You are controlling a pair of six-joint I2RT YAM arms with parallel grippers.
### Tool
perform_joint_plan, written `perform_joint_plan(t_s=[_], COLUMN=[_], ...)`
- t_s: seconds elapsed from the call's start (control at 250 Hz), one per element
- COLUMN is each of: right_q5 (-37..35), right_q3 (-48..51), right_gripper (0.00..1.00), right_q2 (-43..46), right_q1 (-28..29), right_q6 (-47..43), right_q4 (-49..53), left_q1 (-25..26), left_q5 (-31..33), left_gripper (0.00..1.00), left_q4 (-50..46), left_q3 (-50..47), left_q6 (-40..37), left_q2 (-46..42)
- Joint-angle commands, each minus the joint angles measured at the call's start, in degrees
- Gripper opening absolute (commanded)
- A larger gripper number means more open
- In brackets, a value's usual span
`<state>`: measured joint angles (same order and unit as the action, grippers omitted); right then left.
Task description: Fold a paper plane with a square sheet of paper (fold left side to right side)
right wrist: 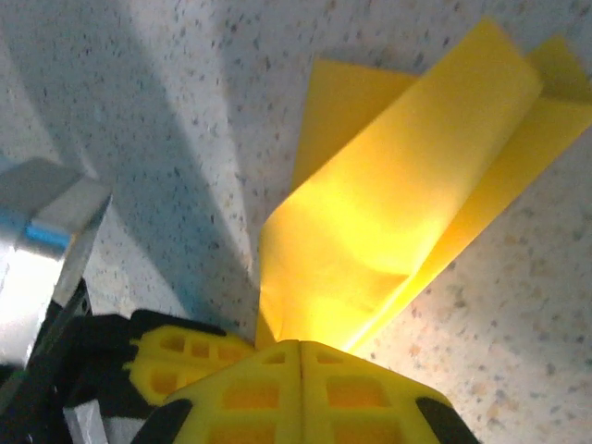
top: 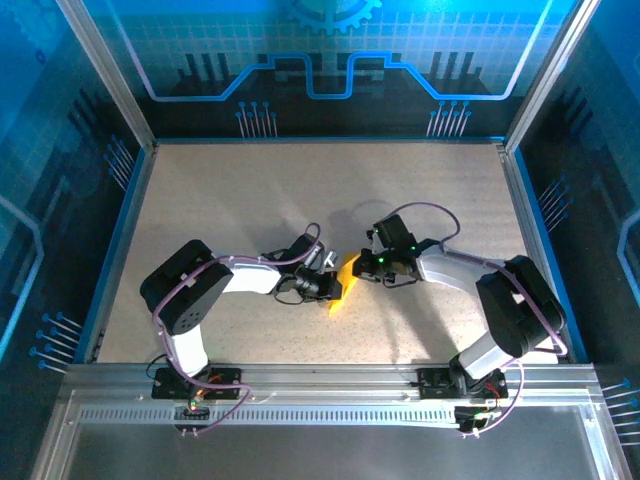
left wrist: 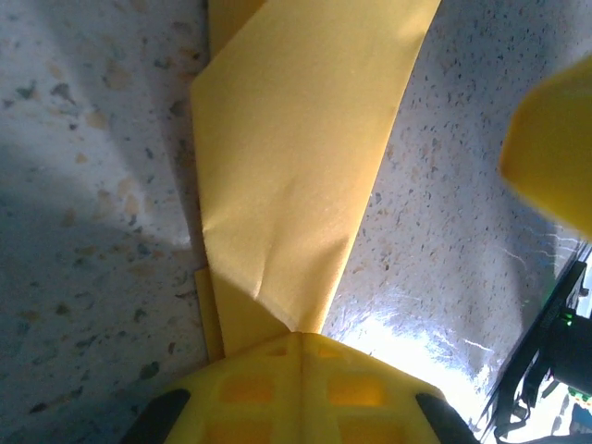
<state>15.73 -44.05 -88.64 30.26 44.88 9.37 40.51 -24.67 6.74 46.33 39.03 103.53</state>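
Both arms meet at the middle of the table (top: 300,190), and the yellow paper (top: 340,296) sits right between them, already creased into a narrow folded shape. The left gripper (top: 327,287) comes in from the left with its fingers pressed together, the near end of the paper running in under their tips. The right gripper (top: 362,267) is shut and empty beside the paper's other end, and from its wrist view that flap curls up off the table.
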Motion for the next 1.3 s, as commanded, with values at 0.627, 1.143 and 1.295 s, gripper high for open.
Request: perform_joint_plan(t_s=[0.627, 1.143, 1.295], right_q5=[-0.4, -3.7, -3.2], right_q3=[0.9, 0.4, -0.1], right_gripper=[0.04, 0.04, 0.04], right_q2=[-7.5, -9.5, -9.5], right_q1=[5.3, 2.0, 0.0], right_q6=[3.4, -1.3, -2.4], right_q4=[-4.9, -1.8, -1.8], left_q1=[1.0, 1.1, 1.5], left_q5=[5.8, 8.7, 9.4], left_gripper=[0.0, 0.0, 0.0], left_q4=[-7.4, -11.6, -12.2], left_q3=[-1.8, -2.5, -3.2], left_q6=[-0.6, -0.7, -0.6], left_q2=[2.8, 2.5, 2.5])
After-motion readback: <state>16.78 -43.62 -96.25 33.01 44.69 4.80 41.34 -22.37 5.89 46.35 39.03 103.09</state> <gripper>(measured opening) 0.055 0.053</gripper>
